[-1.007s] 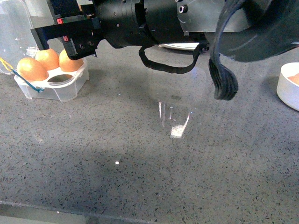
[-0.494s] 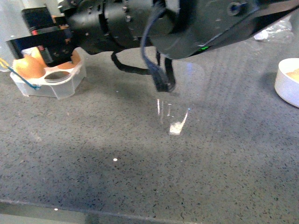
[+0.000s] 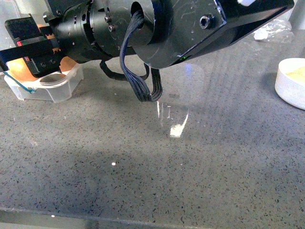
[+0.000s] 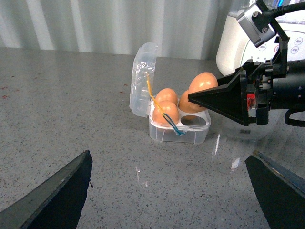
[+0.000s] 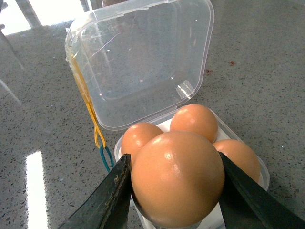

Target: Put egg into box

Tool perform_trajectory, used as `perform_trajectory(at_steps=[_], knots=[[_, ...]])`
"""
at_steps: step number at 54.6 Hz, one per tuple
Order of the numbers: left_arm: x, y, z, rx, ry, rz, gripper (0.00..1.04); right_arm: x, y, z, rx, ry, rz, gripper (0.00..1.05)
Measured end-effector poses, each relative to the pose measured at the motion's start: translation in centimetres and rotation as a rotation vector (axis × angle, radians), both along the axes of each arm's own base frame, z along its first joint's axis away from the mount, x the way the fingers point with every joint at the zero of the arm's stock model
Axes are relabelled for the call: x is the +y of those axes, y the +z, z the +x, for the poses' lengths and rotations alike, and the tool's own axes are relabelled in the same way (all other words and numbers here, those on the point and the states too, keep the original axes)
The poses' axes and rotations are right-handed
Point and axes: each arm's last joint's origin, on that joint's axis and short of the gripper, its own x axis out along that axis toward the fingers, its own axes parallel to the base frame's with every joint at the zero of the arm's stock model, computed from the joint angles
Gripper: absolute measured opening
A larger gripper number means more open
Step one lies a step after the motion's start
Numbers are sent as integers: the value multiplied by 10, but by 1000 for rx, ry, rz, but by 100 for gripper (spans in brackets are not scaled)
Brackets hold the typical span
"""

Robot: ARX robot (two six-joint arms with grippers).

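Observation:
My right gripper (image 5: 174,158) is shut on the egg (image 5: 177,179), one finger on each side, just above the box (image 5: 263,183). The box is clear plastic with its lid (image 5: 143,62) standing open and a yellow and blue cord (image 5: 97,138) at one side. Three other brown eggs (image 5: 194,121) sit in its cups. In the left wrist view the egg (image 4: 204,82) hangs over the box (image 4: 183,133), whose near cup (image 4: 193,122) is empty. In the front view the right gripper (image 3: 29,53) hides part of the box (image 3: 57,88). My left gripper (image 4: 169,191) is open and empty, well back from the box.
A round white bowl (image 3: 291,83) stands at the right edge of the grey speckled counter (image 3: 157,167). A white appliance (image 4: 238,43) stands behind the box. The right arm and its cable loop (image 3: 143,81) span the upper front view.
My right arm has swung left with the egg and now covers more of the box in the front view. The eggs in the box have not moved.

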Motion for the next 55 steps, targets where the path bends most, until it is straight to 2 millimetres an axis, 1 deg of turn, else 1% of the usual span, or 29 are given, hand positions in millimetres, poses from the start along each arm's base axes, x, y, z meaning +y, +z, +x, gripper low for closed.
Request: perform_trajectory(at_steps=[6, 8, 11, 15, 16, 17, 19, 23, 26, 29, 33, 35, 41, 45, 46, 49, 55], knots=[[0, 0, 0, 0, 0, 0, 98, 0, -1, 0, 0, -1, -3, 44], [0, 0, 0, 0, 0, 0, 98, 0, -1, 0, 0, 0, -4, 47], [0, 0, 0, 0, 0, 0, 98, 0, -2, 0, 2, 2, -9, 56], [0, 0, 0, 0, 0, 0, 98, -1, -2, 0, 2, 5, -12, 65], [0, 0, 0, 0, 0, 0, 98, -1, -2, 0, 3, 7, -12, 71], [0, 0, 0, 0, 0, 0, 98, -1, -2, 0, 3, 7, -12, 72], [0, 0, 0, 0, 0, 0, 98, -1, -2, 0, 3, 8, -12, 79], [0, 0, 0, 0, 0, 0, 98, -1, -2, 0, 3, 9, -12, 88], [0, 0, 0, 0, 0, 0, 98, -1, -2, 1, 1, 9, -9, 97], [0, 0, 0, 0, 0, 0, 98, -2, -1, 0, -4, 8, -5, 99], [0, 0, 0, 0, 0, 0, 98, -5, 1, -1, -10, 2, 0, 97], [0, 0, 0, 0, 0, 0, 98, -9, 4, -1, -16, -6, 7, 97], [0, 0, 0, 0, 0, 0, 98, -33, 23, -4, -47, -61, 47, 97], [0, 0, 0, 0, 0, 0, 98, -57, 35, -5, -67, -134, 66, 97], [0, 0, 0, 0, 0, 0, 98, -66, 38, -6, -73, -162, 69, 97], [0, 0, 0, 0, 0, 0, 98, -85, 41, -6, -75, -223, 73, 97], [0, 0, 0, 0, 0, 0, 98, -129, 42, -13, -64, -397, 59, 97]])
